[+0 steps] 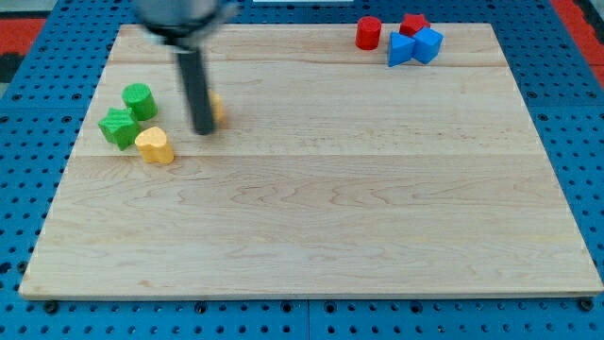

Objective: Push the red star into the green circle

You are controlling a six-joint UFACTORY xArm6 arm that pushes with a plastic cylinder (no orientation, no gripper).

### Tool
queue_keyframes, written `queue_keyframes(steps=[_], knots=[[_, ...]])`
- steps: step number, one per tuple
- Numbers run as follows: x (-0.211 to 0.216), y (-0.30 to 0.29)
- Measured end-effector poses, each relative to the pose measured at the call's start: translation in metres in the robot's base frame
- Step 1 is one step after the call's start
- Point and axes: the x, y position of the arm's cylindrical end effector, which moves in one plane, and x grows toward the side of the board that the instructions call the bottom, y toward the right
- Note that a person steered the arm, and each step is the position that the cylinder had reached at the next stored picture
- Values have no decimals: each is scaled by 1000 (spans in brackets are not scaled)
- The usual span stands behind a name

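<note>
My tip (pixel 204 130) touches nothing, well apart from the red star (pixel 413 25); light, rigid, likely slippery, best pushed at its right flank toward the green circle (pixel 140 99)

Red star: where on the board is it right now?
The red star sits near the view's top right edge of the board, touching the blue blocks below it, with the red cylinder just left.

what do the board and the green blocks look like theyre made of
Board: looks like pale wood, matte, with visible grain lines and plank seams. Green circle and green star: probably plastic or painted wood; smooth, uniform colour, no grain showing, so I can't tell which.
</note>
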Motion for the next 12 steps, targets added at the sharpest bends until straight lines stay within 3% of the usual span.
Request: queue_keyframes(steps=[1, 2, 3, 4, 5, 6, 8, 11, 12], knots=[[28, 71], [1, 196], [-46, 329], [-110, 424], [-147, 470], [-204, 405], [-201, 285], [-110, 96], [-143, 132]])
